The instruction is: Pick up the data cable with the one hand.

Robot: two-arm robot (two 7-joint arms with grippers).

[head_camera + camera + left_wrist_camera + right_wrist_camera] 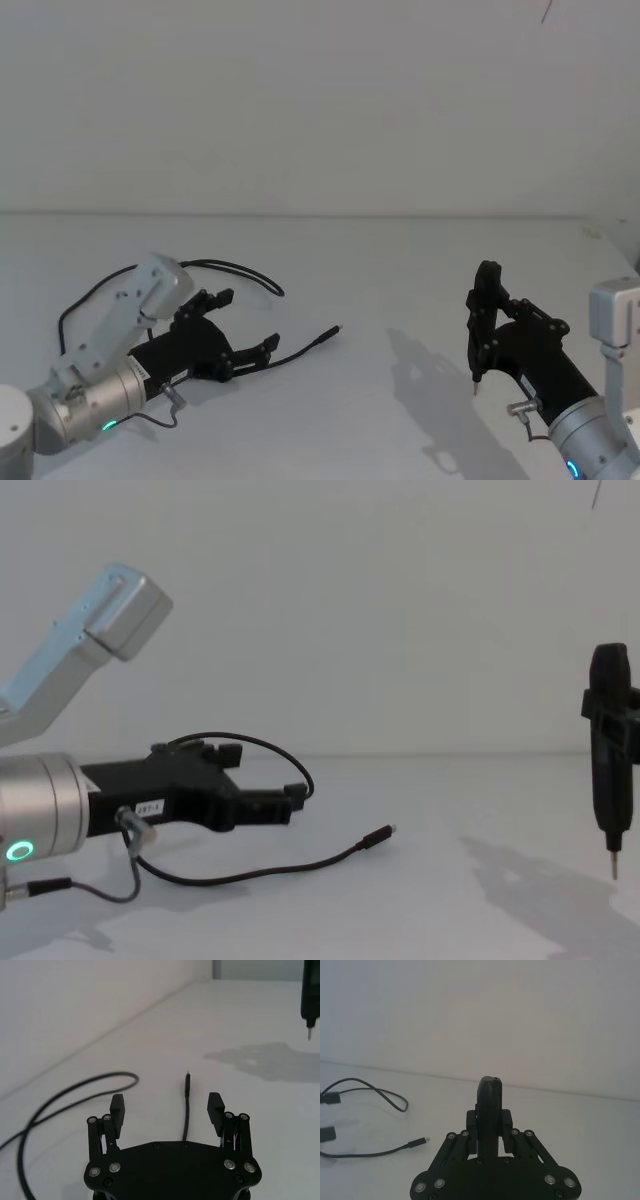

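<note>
**Left gripper open astride cable**

Head view: the left gripper [248,320] is spread above the table [400,270], and the data cable [305,347] runs beneath it.

Left wrist view: the cable's plug [188,1082] lies just beyond the fingers [117,1105].

Right wrist view: the right gripper [489,1122] pinches a dark tool [489,1091].

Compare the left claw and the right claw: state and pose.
The left claw is open; the right claw is shut on a dark pointed tool. The left claw reaches low along the table, the cable between its fingers; the right claw holds its tool tip-down above the table. Both are black and two-fingered.
</note>
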